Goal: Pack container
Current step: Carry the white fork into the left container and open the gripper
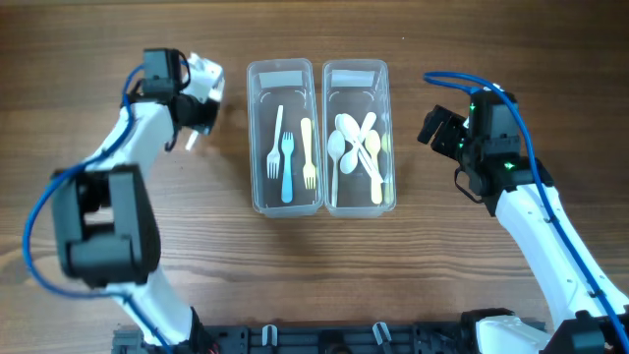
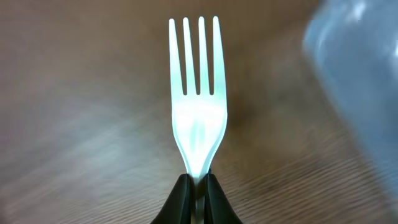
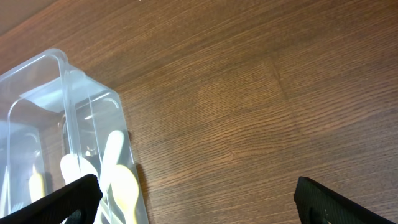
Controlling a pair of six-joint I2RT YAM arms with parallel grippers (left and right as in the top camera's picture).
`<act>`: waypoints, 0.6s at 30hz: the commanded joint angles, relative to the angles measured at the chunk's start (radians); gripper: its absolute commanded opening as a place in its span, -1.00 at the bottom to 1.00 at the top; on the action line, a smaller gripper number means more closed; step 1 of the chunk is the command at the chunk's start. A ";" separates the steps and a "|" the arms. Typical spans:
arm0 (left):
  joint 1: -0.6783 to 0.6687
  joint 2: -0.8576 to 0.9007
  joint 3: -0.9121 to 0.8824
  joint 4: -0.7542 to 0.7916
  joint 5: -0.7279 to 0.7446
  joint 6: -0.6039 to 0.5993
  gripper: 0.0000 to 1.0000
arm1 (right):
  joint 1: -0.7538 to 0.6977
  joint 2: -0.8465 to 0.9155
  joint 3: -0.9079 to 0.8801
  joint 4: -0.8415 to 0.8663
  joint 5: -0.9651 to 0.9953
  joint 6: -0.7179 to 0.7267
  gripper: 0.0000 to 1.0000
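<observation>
On the brown wooden table (image 1: 550, 59) two clear rectangular plastic containers stand side by side, walls touching; the left container (image 1: 280, 77) has three plastic forks (image 1: 288, 162) in it; the right container (image 1: 355, 77) has a heap of plastic spoons (image 1: 356, 147) in it; the left gripper (image 2: 198, 190), left of both, has a white plastic fork (image 2: 197, 106) between its fingers; the right gripper (image 1: 439, 130) sits right of both, apart from them.

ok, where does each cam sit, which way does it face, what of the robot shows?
Overhead: above the table, straight down on the fork container and spoon container; left arm and right arm show.
Left wrist: on the left arm, along the left gripper, shut on a white fork.
Right wrist: on the right arm, angled down at the table; right gripper open at bottom.
Shared: spoon container, overhead and right wrist.
</observation>
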 commanded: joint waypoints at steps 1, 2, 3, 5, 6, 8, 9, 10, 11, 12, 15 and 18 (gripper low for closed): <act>-0.007 -0.179 0.036 0.005 0.003 -0.209 -0.92 | 0.001 0.003 0.000 0.003 0.021 0.006 1.00; -0.013 -0.216 0.036 -0.008 0.008 -0.276 -0.92 | 0.001 0.003 0.000 0.003 0.021 0.006 0.99; -0.021 -0.244 0.036 -0.023 0.025 -0.327 -0.92 | 0.001 0.003 0.000 0.003 0.021 0.006 1.00; -0.037 -0.286 0.036 -0.053 0.072 -0.415 -0.92 | 0.001 0.003 0.000 0.003 0.021 0.006 1.00; -0.053 -0.312 0.036 -0.076 0.108 -0.472 -0.92 | 0.001 0.003 0.000 0.003 0.021 0.006 0.99; -0.090 -0.343 0.036 -0.117 0.149 -0.550 -0.92 | 0.001 0.003 0.000 0.003 0.021 0.005 1.00; -0.113 -0.351 0.036 -0.135 0.153 -0.585 -0.92 | 0.001 0.003 0.000 0.003 0.021 0.006 1.00; -0.131 -0.356 0.036 -0.148 0.152 -0.608 -0.92 | 0.001 0.003 0.000 0.003 0.021 0.005 1.00; -0.157 -0.357 0.036 -0.165 0.152 -0.636 -0.92 | 0.001 0.003 0.000 0.003 0.021 0.006 1.00; -0.187 -0.357 0.036 -0.184 0.152 -0.669 -0.92 | 0.001 0.003 0.000 0.003 0.021 0.006 1.00; -0.256 -0.350 0.035 -0.215 0.151 -0.731 -0.92 | 0.001 0.003 0.000 0.003 0.021 0.006 0.99; -0.319 -0.338 0.034 -0.236 0.113 -0.772 -0.92 | 0.001 0.003 0.000 0.003 0.021 0.006 1.00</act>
